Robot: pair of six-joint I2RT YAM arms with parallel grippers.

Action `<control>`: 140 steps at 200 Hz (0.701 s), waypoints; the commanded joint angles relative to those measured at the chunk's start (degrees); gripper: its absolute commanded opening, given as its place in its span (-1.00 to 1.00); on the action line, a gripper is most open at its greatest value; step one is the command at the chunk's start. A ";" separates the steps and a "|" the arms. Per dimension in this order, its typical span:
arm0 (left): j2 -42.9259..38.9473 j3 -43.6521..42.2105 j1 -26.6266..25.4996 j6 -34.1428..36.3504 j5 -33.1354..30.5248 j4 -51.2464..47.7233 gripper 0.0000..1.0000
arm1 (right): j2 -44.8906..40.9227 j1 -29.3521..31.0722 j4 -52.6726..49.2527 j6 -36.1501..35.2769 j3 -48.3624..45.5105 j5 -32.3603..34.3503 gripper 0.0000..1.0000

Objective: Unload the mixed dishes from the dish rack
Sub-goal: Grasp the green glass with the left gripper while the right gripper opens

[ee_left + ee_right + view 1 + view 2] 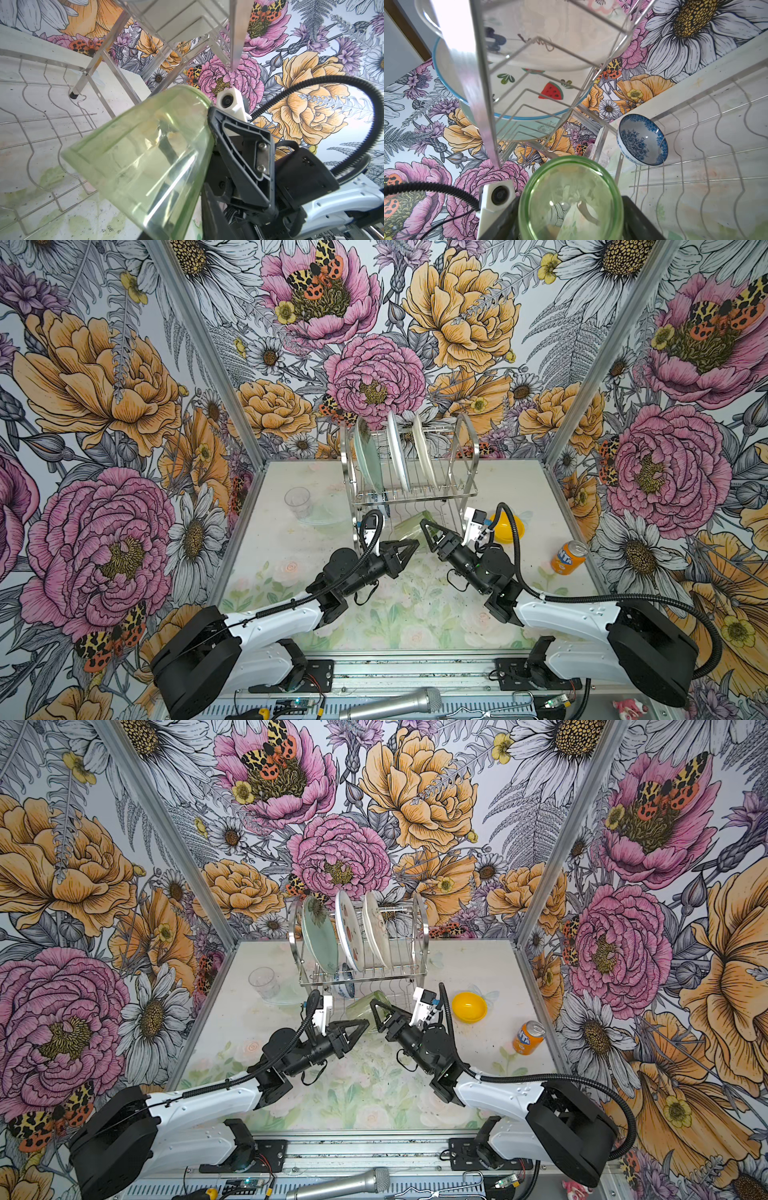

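Three dishes stood on edge in the dish rack's (436,493) upper shelf (pale green plate (368,456), white plate (397,452), cream plate (424,452)). A blue-and-white bowl (641,139) leaned on the lower tier. At that tier's front the right pincer (428,531) clamped the tilted green tumbler (409,526). The left pincer (413,545) pointed at it from just beside, and I could not tell its gap. A clear glass (297,501), yellow bowl (505,527) and orange soda can (568,558) sat on the desk (291,564).

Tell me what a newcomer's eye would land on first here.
The loud floral wallpaper on every wall comes first. Next is the steel rack at the back, with three plates upright on its upper shelf. In front of its lower tier the right gripper holds a green tumbler tilted, with a yellow bowl and an orange can further right.
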 commanded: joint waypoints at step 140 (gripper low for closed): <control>-9.73 9.77 -2.26 11.18 -7.90 -34.70 -1.00 | 1.24 1.29 -3.36 -6.17 -3.01 5.68 0.90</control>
